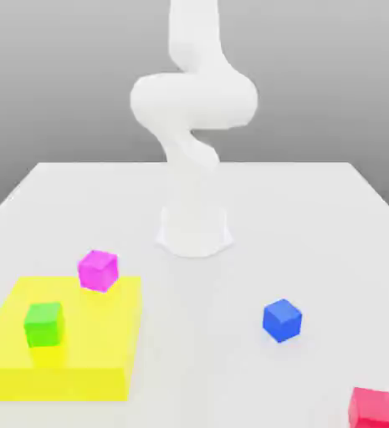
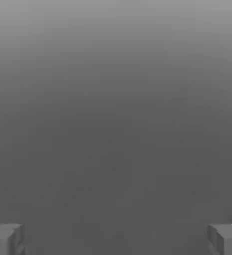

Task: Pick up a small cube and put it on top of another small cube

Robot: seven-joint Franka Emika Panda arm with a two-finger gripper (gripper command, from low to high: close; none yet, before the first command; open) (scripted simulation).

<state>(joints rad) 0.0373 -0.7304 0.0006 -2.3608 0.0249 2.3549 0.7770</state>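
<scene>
Showing parted in the hand view alone: gripper [image 2: 116, 240]

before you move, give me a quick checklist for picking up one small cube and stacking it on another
1. Gripper open and empty: ok
2. Blue cube standing apart from the other cubes: ok
3. Green cube on the yellow block with nothing on top: ok
4. Red cube fully inside the exterior view: not ok, cut off at the bottom edge
5. Pink cube resting on the yellow block or behind it: on the block
6. Which cube to lift and which to stack on: cannot tell, the task names neither
</scene>
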